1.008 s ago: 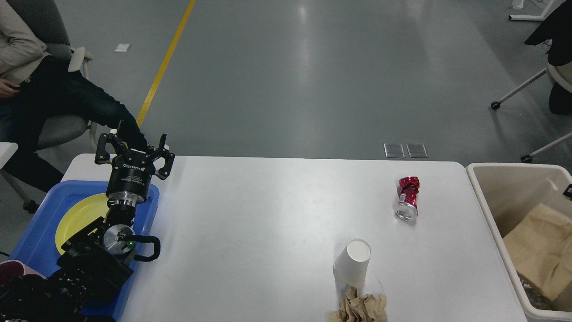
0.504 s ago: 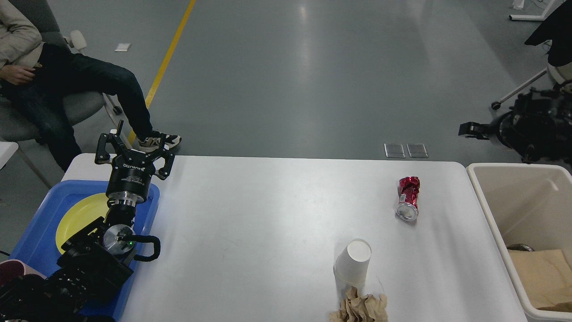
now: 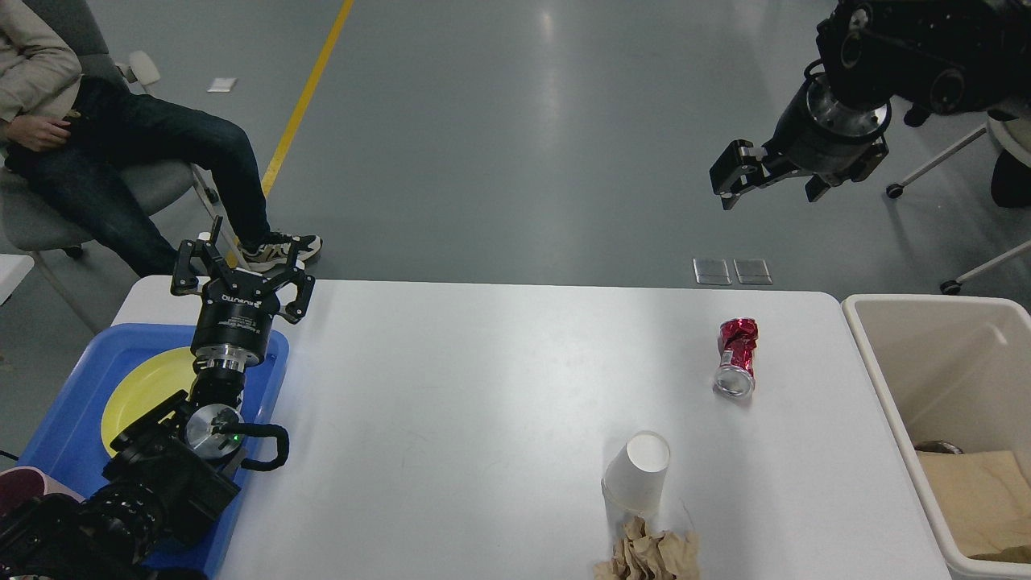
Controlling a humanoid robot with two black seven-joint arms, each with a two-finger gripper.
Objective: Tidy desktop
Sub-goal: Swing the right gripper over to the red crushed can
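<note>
Left tool [image 3: 242,270] spread open above blue tray [image 3: 64,427]; right tool [image 3: 765,173] raised, grip indiscernible; crushed red can [image 3: 735,356], paper cup [image 3: 638,473] on desk [image 3: 483,387].

right gripper [image 3: 745,173] risen from beige bin [image 3: 886,354], now high above desktop [image 3: 499,387]

On the wide white rectangular desktop [image 3: 483,403] lie a crushed red metal can [image 3: 734,357], an upturned white paper cup [image 3: 636,472] and a crumpled brown paper wad [image 3: 647,553]. The left gripper [image 3: 242,270] hangs spread and empty above the blue plastic tray [image 3: 68,431] holding a yellow plate [image 3: 145,387]. The right gripper [image 3: 769,177] hovers high, fingers parted, beyond the beige rectangular bin [image 3: 902,403].
</note>
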